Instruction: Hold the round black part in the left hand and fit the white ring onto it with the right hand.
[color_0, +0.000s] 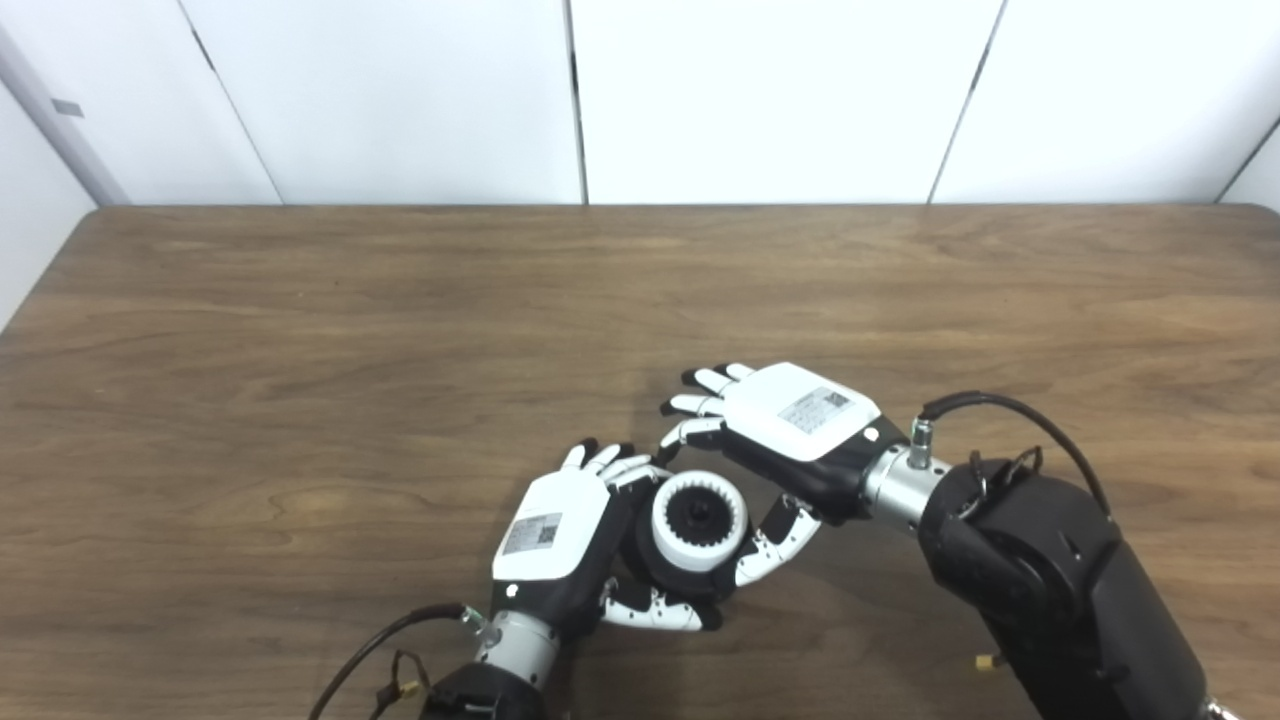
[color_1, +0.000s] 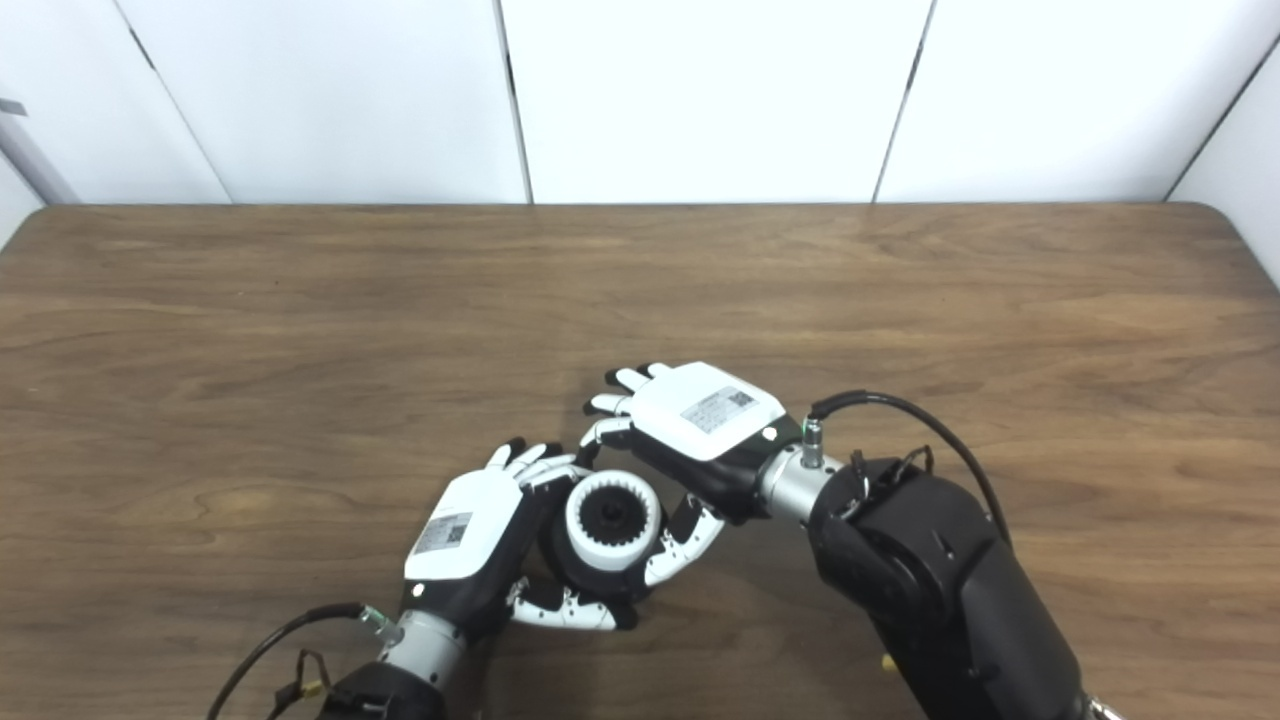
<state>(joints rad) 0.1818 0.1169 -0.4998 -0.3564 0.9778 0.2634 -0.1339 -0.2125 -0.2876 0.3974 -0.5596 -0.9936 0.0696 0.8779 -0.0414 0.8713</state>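
Starting at the lower left of the frame, we see a black cable (color_0: 375, 640) looping up to the wrist of the left arm, which enters from the bottom edge. The left hand (color_0: 560, 540) sits low and just left of centre, its white back facing up, and the round black part (color_0: 655, 570) sits against its right side — fingers extended toward the far side, thumb hooked under the near side.

At the middle of the lower half, the white ring (color_0: 699, 520) sits on top of the black part, its toothed inner edge facing up and a dark hub showing through the opening. Whether it is fully seated we cannot tell.

Just right of the ring we find the right hand (color_0: 790, 430), tilted with its white back toward us. Its fingers are spread and extend past the far side of the ring, while its thumb (color_0: 770, 545) reaches down along the ring's near right side — seemingly touching it, but not gripping it.

At the lower right, the bulky black forearm (color_0: 1050, 580) fills the corner. Everything rests over a brown wooden table (color_0: 300, 330), with white wall panels (color_0: 400, 100) across the top of the frame.
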